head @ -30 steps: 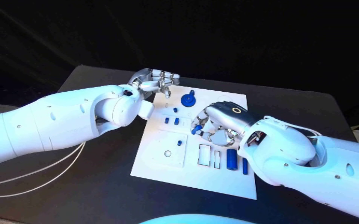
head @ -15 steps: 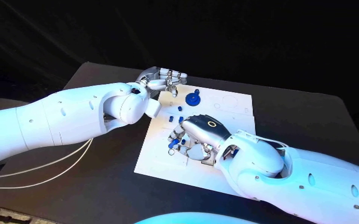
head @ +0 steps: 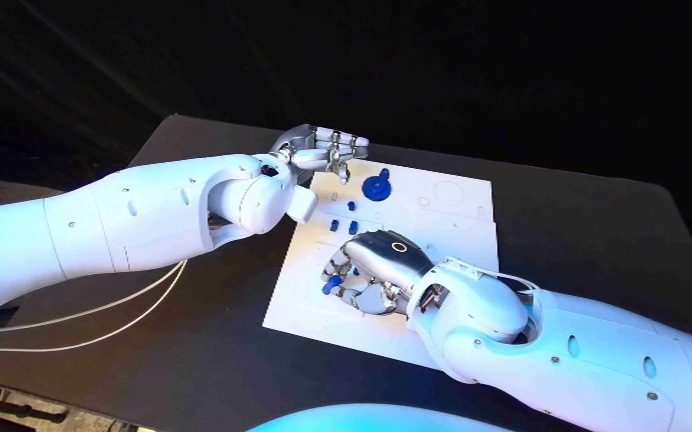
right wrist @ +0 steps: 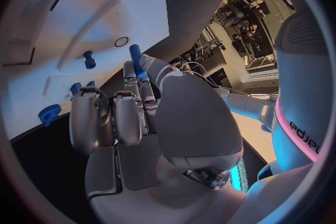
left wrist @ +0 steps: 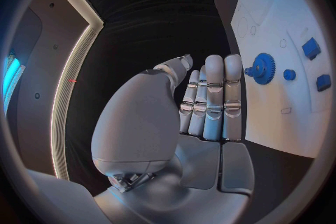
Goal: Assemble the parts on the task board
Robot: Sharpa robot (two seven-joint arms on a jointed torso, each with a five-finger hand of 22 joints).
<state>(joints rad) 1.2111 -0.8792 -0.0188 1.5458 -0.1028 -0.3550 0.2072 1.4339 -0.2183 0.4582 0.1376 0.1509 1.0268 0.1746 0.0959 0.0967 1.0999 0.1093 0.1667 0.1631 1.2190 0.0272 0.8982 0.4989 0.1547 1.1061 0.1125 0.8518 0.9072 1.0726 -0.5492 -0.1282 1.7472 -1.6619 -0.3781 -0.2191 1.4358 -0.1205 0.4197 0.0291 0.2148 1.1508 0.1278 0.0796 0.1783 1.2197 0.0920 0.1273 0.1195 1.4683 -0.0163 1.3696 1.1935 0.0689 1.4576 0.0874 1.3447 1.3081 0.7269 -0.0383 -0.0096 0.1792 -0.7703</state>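
Right hand (head: 372,270), nearest, over the task board's (head: 447,214) 7 o'clock area, pinches a blue peg (right wrist: 136,60). At 11 o'clock, past the blue gear (head: 376,188), left hand (head: 320,152) holds nothing, fingers straight together.

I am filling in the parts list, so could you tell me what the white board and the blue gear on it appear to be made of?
The board looks like matte white plastic, possibly painted sheet: flat, even in tone, with shallow cut-outs and no shine. The gear looks like moulded or printed plastic: solid blue throughout, with fine teeth round its rim and a dull finish. The peg pinched in the right hand has the same blue, so it is probably the same material.
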